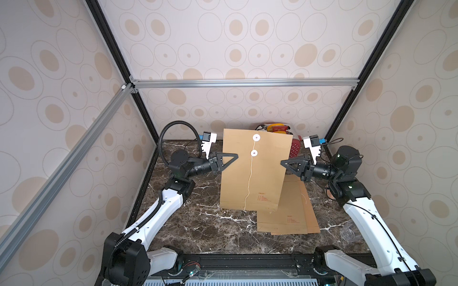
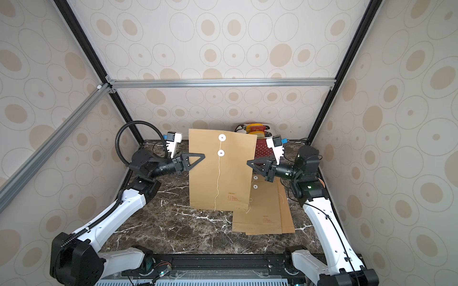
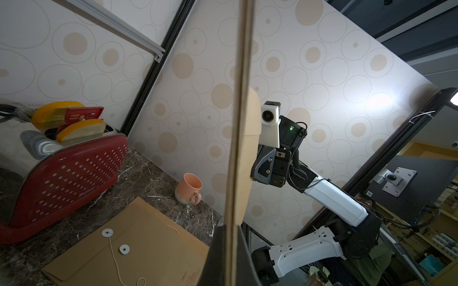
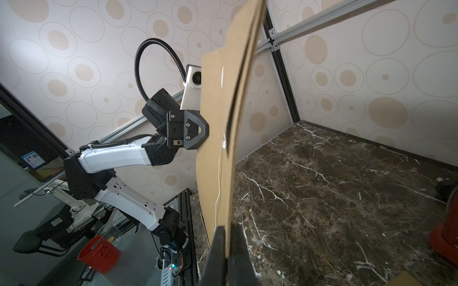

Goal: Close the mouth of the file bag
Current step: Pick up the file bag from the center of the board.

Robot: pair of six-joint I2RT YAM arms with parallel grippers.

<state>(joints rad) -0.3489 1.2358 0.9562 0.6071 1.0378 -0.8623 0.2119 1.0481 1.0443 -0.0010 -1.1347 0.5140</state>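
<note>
A brown paper file bag hangs upright above the table, held by its two side edges. My left gripper is shut on its left edge and my right gripper is shut on its right edge. Two white discs sit near the bag's top. A white string dangles loose from the lower disc. In the wrist views the bag's edge runs straight out from between my shut left gripper and my shut right gripper.
More file bags lie flat on the dark marble table, below and to the right. At the back stands a red toaster with bread slices, and by the right wall a pink mug. Patterned walls enclose three sides.
</note>
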